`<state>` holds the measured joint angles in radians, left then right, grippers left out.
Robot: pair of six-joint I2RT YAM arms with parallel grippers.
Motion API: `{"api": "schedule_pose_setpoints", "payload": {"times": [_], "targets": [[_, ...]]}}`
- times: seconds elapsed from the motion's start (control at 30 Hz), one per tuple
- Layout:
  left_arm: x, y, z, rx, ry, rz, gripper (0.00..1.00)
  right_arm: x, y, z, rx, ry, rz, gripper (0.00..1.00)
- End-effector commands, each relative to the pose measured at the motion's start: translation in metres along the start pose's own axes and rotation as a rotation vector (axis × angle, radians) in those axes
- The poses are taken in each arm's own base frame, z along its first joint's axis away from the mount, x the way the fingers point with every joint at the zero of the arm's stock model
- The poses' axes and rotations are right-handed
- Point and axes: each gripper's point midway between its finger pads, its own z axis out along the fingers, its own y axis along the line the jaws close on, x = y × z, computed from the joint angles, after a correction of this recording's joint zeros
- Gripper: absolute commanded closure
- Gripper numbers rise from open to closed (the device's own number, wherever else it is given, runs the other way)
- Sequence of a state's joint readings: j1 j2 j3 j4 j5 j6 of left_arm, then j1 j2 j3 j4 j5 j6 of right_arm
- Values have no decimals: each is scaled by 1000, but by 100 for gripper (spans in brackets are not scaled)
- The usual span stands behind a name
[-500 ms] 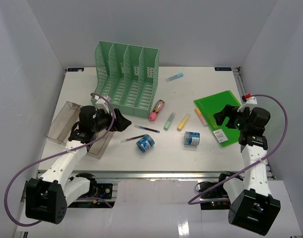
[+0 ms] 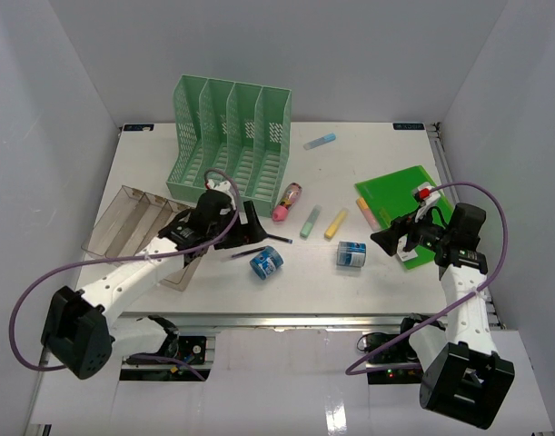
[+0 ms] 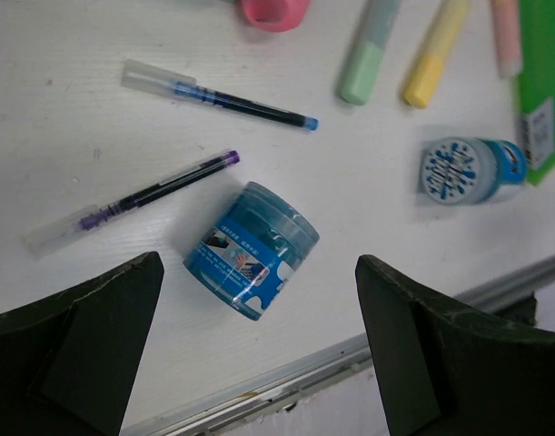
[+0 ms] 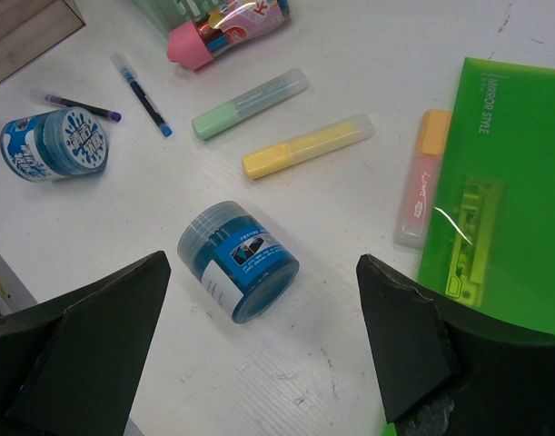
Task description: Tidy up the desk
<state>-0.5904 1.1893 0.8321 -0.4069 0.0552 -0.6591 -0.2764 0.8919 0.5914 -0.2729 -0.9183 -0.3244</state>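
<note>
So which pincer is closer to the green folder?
Right. The right pincer hovers at the green folder's near left edge; the left pincer is far off to its left, past the highlighters.

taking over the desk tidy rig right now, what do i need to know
Left gripper: open, holding nothing, near the left blue jar.
Right gripper: open, holding nothing, near the right blue jar.
Loose on the desk: both jars, blue pen, purple pen, highlighters, green folder.
Done: nothing visibly put in the file rack or clear tray.
Left: all of it.
</note>
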Motion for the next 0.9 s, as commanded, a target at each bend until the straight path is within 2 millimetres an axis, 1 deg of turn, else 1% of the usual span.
{"api": "schedule_pose_setpoints", "payload": {"times": [0.0, 0.1, 0.2, 0.27, 0.37, 0.57, 0.73, 0.87], "targets": [[14, 20, 2, -313, -10, -109, 2, -18, -4, -3, 23, -28, -43, 10], [19, 15, 8, -434, 0, -173, 2, -18, -8, -4, 47, -25, -37, 10], [30, 36, 2, -621, 28, -215, 2, -18, -9, -4, 56, -25, -34, 10], [38, 39, 6, -703, 65, -250, 2, -18, -10, -4, 61, -25, -35, 10], [47, 30, 19, -693, 96, -284, 2, -18, -9, -3, 56, -25, -32, 10], [47, 6, 37, -610, 107, -320, 2, -16, -8, -3, 49, -21, -24, 10], [47, -4, 43, -586, 109, -324, 2, -15, -8, -2, 46, -20, -21, 10], [45, -12, 41, -552, 102, -318, 2, -15, -8, -2, 47, -18, -21, 10]]}}
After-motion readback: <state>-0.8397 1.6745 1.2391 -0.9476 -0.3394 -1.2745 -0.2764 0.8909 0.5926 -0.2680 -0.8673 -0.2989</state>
